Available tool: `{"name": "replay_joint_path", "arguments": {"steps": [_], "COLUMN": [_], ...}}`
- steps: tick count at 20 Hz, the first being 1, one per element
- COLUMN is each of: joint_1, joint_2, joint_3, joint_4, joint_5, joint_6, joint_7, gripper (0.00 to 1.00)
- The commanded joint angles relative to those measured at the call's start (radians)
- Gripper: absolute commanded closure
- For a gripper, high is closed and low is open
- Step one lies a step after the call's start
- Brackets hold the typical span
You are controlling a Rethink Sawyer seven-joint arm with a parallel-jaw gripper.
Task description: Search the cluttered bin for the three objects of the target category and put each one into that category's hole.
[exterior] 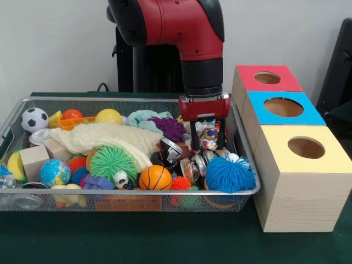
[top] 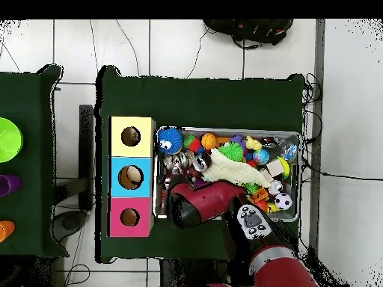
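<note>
- Front view shows the red and black arm [exterior: 187, 33] coming down into the right end of the wire bin [exterior: 245, 190]; its gripper [exterior: 208, 144] is lowered among the toys, with a clear jar of coloured bits [exterior: 209, 136] sitting between its two dark fingers [exterior: 194, 140]; the fingers stand on either side of the jar, though whether they are closed on it is hard to make out
- The bin is packed: a soccer ball [exterior: 34, 119] at the far left corner; a yellow ball [exterior: 109, 116] and a teal cloth [exterior: 144, 117] along the back; a cream cloth [exterior: 110, 138] across the middle; a green fuzzy ball [exterior: 112, 163], a small basketball [exterior: 154, 178] and a globe ball [exterior: 54, 172] toward the front; a blue pompom [exterior: 230, 174] at the front right corner; wooden blocks [exterior: 34, 158] at the left
- Just beside the bin's right end stands a row of three wooden boxes, each with a round hole on top: a red-topped box [exterior: 250, 82] farthest back, a blue-topped box [exterior: 269, 113] in the middle, a yellow-topped box [exterior: 278, 157] nearest
- Overhead view: the arm covers the gripper; the blue-topped box's hole [top: 130, 177] has a pale round thing inside; the other two holes look dark
</note>
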Motion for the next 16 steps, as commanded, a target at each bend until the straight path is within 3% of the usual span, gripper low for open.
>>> {"name": "replay_joint_path", "arguments": {"steps": [1,6,7,16], "joint_1": [0.005,0.009,0.011,-0.034], "joint_2": [0.044,0.05,0.05,0.029], "joint_3": [-0.043,-0.057,-0.06,0.014], "joint_4": [0.023,0.026,0.026,0.018], "joint_5": [-0.083,-0.091,-0.091,-0.083], "joint_6": [-0.074,-0.116,-0.124,-0.037], "joint_7": [0.041,0.053,0.056,0.024], "gripper": [0.0,0.0,1.0,1.0]}}
